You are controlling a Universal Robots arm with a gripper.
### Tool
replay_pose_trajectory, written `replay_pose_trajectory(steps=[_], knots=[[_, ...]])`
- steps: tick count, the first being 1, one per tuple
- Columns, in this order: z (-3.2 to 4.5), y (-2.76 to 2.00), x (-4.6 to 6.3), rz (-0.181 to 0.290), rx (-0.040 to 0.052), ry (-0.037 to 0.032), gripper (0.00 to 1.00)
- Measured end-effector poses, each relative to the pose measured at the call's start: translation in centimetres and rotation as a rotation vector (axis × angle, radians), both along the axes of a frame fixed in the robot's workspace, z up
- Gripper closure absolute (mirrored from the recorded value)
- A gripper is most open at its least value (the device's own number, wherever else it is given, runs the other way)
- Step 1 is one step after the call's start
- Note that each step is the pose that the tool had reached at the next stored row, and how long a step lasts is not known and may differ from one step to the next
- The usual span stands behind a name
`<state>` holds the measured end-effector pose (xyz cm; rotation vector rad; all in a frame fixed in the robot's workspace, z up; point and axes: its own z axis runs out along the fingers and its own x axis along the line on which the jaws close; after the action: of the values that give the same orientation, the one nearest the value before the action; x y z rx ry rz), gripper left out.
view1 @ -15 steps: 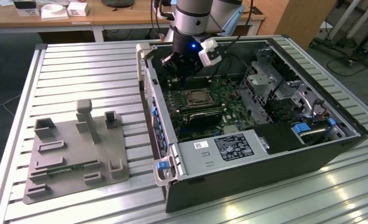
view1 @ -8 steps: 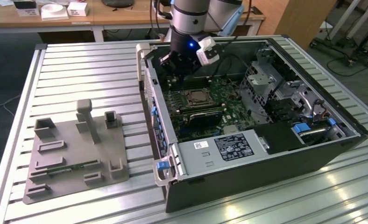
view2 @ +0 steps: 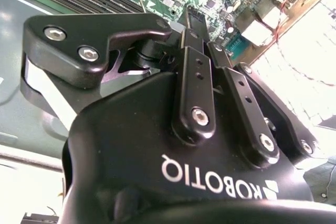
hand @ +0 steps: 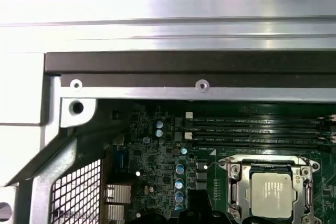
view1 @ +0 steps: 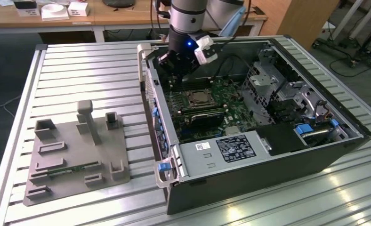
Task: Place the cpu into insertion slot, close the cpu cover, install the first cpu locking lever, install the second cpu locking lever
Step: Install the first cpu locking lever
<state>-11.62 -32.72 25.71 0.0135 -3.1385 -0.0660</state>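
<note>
The cpu point(hand: 273, 195), a silvery square chip, lies in the insertion slot point(hand: 231, 170) on the green board of the open computer case point(view1: 311, 160). The cpu cover point(hand: 240, 195) lies flat around the chip as a thin metal frame. A thin wire lever point(hand: 262, 159) runs along one edge of the socket. In the exterior view the cpu point(view1: 200, 98) sits mid-board. My gripper point(view1: 176, 70) hangs above the board, beyond the socket and close to the case's far corner. Its dark fingertips point(hand: 198, 208) are together beside the socket, shut on nothing. The second wrist view has the gripper point(view2: 195, 17) over the board.
Long black memory slots point(hand: 252, 129) run beside the socket. The case wall point(hand: 184, 74) is close by. A drive cage point(view1: 273, 80) and a labelled metal box point(view1: 236, 148) fill the case's other parts. A grey fixture board point(view1: 78, 155) lies on the slatted table at the exterior view's left.
</note>
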Motion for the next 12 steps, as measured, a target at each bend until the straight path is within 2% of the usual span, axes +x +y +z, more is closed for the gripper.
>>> replay_pose_trajectory(steps=[7,12], knots=[[-0.01,0.54,-0.3,0.000,0.0000,-0.0001,0.90],[-0.05,1.20,-0.3,0.000,0.0000,0.0000,0.90]])
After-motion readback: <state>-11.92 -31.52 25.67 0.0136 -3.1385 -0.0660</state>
